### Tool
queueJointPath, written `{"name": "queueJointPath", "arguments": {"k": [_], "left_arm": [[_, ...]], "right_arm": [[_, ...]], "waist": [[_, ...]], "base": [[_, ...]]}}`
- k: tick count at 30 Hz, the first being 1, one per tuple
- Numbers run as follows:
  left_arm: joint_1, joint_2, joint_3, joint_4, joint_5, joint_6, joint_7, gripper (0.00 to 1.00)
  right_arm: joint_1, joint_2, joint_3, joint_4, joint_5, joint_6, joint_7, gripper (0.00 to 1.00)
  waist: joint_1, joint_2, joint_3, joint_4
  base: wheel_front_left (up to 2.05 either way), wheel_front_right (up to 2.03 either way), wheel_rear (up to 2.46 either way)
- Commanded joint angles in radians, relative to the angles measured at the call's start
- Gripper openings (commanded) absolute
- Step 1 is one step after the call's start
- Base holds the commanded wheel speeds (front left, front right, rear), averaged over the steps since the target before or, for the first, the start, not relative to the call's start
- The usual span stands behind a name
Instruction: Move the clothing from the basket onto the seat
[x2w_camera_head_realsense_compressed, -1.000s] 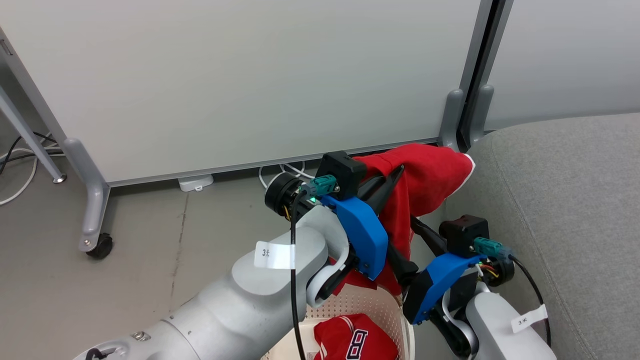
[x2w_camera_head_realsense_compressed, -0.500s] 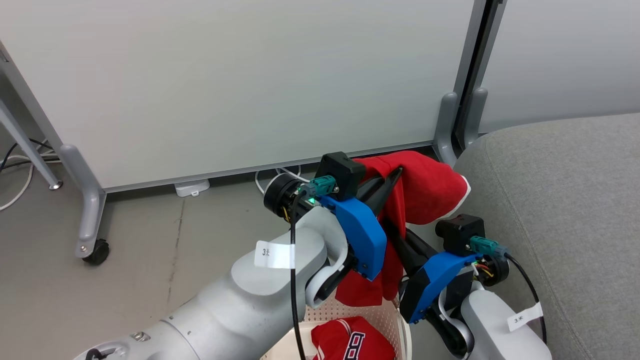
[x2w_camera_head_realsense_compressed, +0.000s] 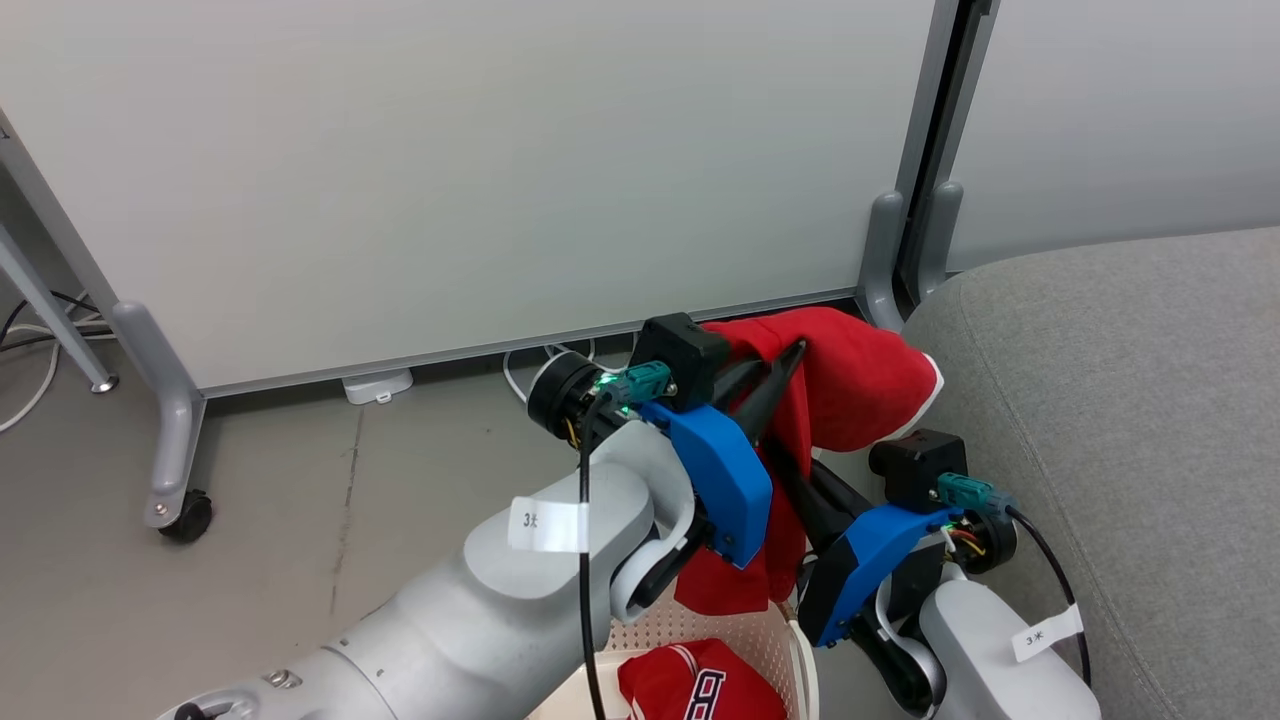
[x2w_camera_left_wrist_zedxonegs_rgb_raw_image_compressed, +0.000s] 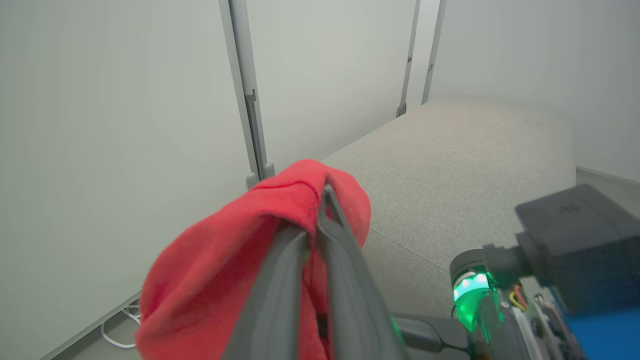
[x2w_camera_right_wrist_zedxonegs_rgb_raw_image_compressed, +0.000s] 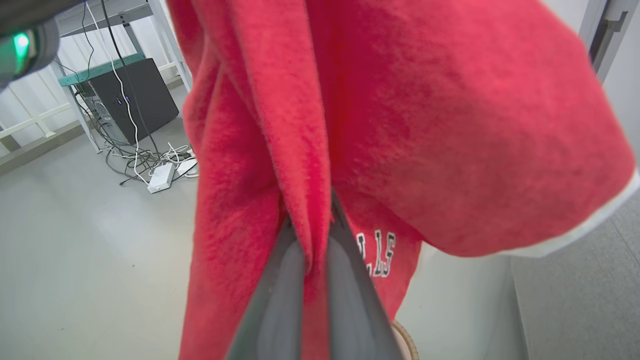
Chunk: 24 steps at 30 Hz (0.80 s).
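Holding one red jersey (x2w_camera_head_realsense_compressed: 860, 380) aloft between basket (x2w_camera_head_realsense_compressed: 770, 625) and seat (x2w_camera_head_realsense_compressed: 1120, 400), both tools pinching it.

Grip: left tool (x2w_camera_left_wrist_zedxonegs_rgb_raw_image_compressed: 324, 200) pressed together on the top fold, right tool (x2w_camera_right_wrist_zedxonegs_rgb_raw_image_compressed: 320, 225) clamped on a lower pleat. The cloth hangs just beside the seat's rounded corner, not on it, with its hem low over the basket. Risk: thin pinches may slip and drop it to the floor, or the hem may snag the rim. A second jersey (x2w_camera_head_realsense_compressed: 690, 685) lies in the basket. A partition foot (x2w_camera_head_realsense_compressed: 880, 260) stands close behind. Cables (x2w_camera_right_wrist_zedxonegs_rgb_raw_image_compressed: 145, 160) lie well apart.
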Motion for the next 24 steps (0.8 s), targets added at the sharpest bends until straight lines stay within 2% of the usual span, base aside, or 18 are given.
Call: {"name": "queueJointPath", "arguments": {"k": [1, 8, 13, 18, 24], "left_arm": [[0.007, 0.0, -0.001, -0.001, 0.016, 0.005, -0.022, 1.0], [0.067, 0.0, 0.019, 0.019, 0.078, -0.004, -0.065, 1.0], [0.16, 0.036, 0.153, -0.053, 0.201, -0.012, -0.065, 1.0], [0.289, 0.081, 0.286, -0.154, 0.335, -0.047, -0.066, 1.0], [0.453, 0.126, 0.457, -0.263, 0.478, -0.064, -0.066, 1.0]], "right_arm": [[-0.008, -0.004, 0.003, 0.007, 0.006, 0.0, -0.004, 0.0], [0.0, -0.003, -0.008, -0.004, -0.008, 0.0, -0.012, 0.0], [0.016, -0.003, -0.034, -0.013, -0.025, 0.0, -0.016, 0.0], [0.028, -0.003, -0.058, -0.033, -0.042, 0.0, -0.011, 0.0], [0.039, -0.003, -0.081, -0.059, -0.058, 0.0, 0.0, 0.0]], "waist": [[0.0, 0.0, -0.001, -0.001], [0.0, 0.0, 0.001, 0.0], [0.0, 0.0, 0.008, 0.009], [0.0, 0.0, 0.018, 0.019], [0.0, 0.0, 0.03, 0.027]], "base": [[0.0, 0.0, 0.0], [0.0, 0.0, 0.0], [0.0, 0.0, 0.0], [0.0, 0.0, 0.0], [0.0, 0.0, 0.0]]}}
